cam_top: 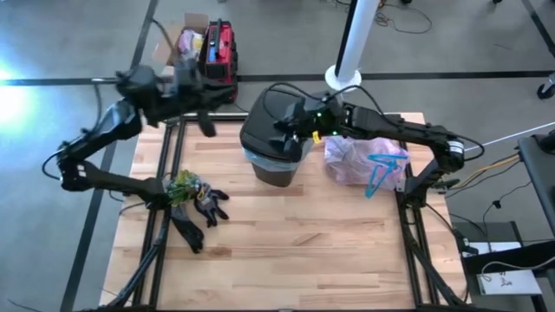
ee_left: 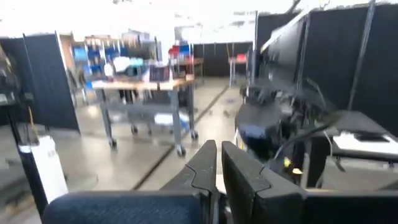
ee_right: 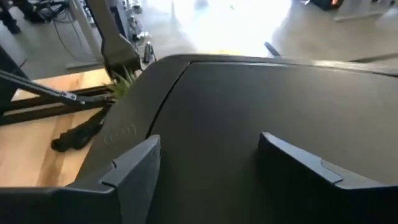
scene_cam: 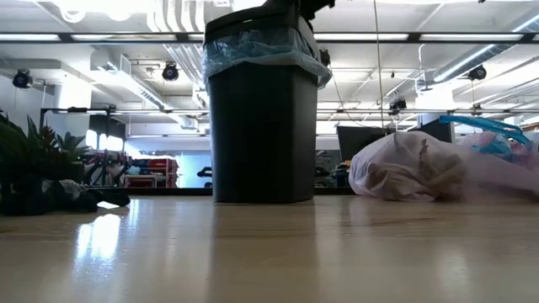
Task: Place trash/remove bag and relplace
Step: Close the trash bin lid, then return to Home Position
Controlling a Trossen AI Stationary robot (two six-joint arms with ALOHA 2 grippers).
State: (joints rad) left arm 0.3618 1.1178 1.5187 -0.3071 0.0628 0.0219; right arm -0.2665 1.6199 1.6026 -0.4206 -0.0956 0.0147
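The black bin (cam_top: 273,147) stands mid-table with its lid (ee_right: 249,93) on, and a light blue liner (scene_cam: 253,46) shows under the rim. The pink-lavender bag (cam_top: 355,160) lies full on its side on the table, right of the bin. A blue clothes hanger lies on top, and crumpled brown trash shows through the bag's skin (scene_cam: 421,168). My right gripper (ee_right: 211,165) is open, close over the lid (cam_top: 299,121). My left gripper (ee_left: 217,168) is shut and raised over the table's far left corner (cam_top: 204,113), pointing level into the room. My right gripper comes at the bin lid from above with its fingers (ee_right: 134,168) spread wide over the lid's top. I cannot tell whether they touch it.
Black gloves (cam_top: 201,208) and a small green plant (cam_top: 182,185) lie near the table's left edge. A red toolbox (cam_top: 218,48) and a white pole (cam_top: 351,43) stand on the floor beyond the far edge. Bare wood (cam_top: 295,251) stretches along the near side.
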